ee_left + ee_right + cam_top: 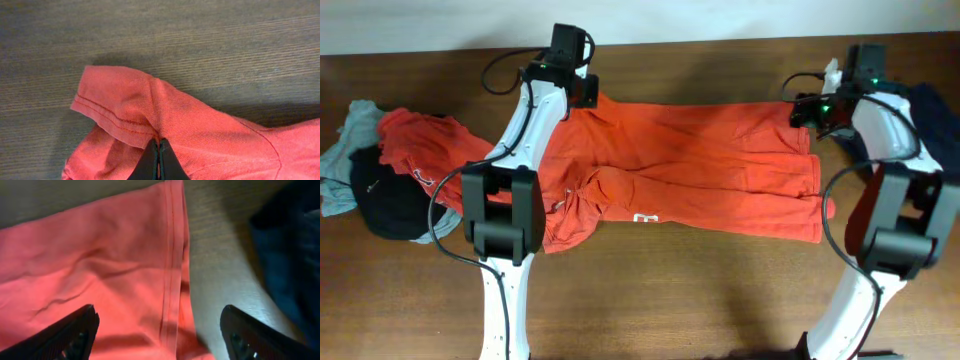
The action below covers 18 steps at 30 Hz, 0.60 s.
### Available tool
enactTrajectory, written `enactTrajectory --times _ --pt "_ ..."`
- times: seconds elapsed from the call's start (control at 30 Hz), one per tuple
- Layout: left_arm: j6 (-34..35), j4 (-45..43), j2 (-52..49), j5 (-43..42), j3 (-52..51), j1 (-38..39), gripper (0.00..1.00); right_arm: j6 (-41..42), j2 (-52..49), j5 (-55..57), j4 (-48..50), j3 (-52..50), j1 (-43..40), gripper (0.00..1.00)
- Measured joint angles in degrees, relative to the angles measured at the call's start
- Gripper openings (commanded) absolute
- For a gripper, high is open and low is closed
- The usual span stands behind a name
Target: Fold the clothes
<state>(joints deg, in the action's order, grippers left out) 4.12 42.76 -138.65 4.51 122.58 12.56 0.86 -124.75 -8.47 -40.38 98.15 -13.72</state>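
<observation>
A small white mark sits on the orange T-shirt, low in the middle of the overhead picture, near the shirt's bottom edge. It looks like part of a letter, but it is too small and creased to read. A tiny white bit on the red cloth at the left cannot be read either.

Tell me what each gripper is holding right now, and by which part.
The left gripper is shut on the T-shirt at its sleeve. The right gripper is open over the hem, holding nothing.
</observation>
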Motion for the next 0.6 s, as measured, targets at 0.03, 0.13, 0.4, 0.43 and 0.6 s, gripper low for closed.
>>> enactTrajectory --times 0.03,0.13,0.4,0.43,0.6 --pt "0.0 -0.1 0.0 0.0 0.0 0.0 0.01 -0.4 -1.2 -0.1 1.6 0.0 0.0 0.76" --pt "0.0 0.0 0.0 0.0 0.0 0.0 0.01 -1.2 -3.9 -1.0 6.1 0.0 0.1 0.76" --pt "0.0 0.0 0.0 0.0 0.0 0.0 0.01 -1.6 -8.0 -2.7 15.5 0.0 1.5 0.42" --pt "0.0 0.0 0.0 0.0 0.0 0.0 0.01 -1.7 -8.3 -2.9 16.4 0.0 1.8 0.38" --pt "0.0 0.0 0.0 0.4 0.0 0.0 0.01 -1.4 -8.9 -3.4 18.4 0.2 2.6 0.27"
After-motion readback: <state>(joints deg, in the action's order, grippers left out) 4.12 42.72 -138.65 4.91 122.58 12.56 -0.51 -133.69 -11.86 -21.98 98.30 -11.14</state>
